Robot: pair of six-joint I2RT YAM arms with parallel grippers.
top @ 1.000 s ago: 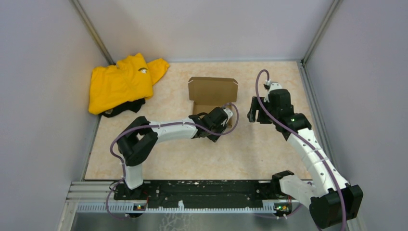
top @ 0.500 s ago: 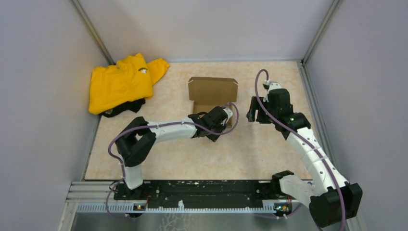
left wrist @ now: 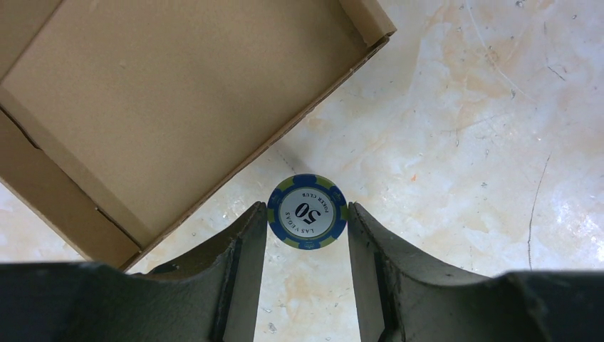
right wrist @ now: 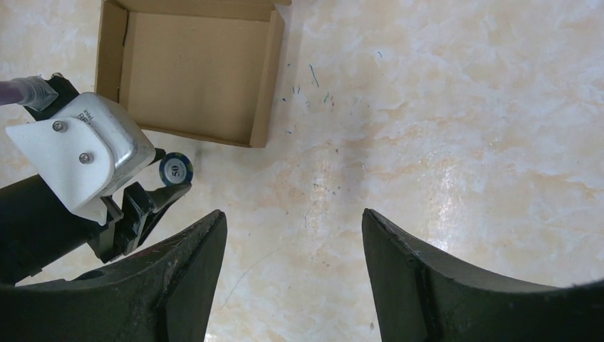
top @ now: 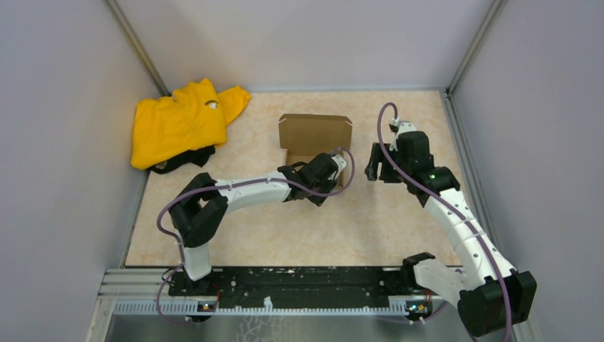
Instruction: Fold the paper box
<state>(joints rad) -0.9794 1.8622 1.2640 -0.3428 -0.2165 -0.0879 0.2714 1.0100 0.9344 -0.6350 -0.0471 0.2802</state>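
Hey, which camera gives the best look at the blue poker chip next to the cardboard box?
The left wrist view: the poker chip sits centred, its 50 readable, between the fingertips of the left gripper. The right wrist view shows it small beside the paper box. The top view does not show it.

The left arm point(top: 249, 191) and right arm point(top: 463, 224) wear white shells with black joints; a purple cable point(right wrist: 14, 91) trails along each. Jaws are dark and curved.

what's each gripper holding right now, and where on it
Left gripper: round blue-and-white poker chip, pinched across its rim at the fingertips. Right gripper: open, holding nothing.
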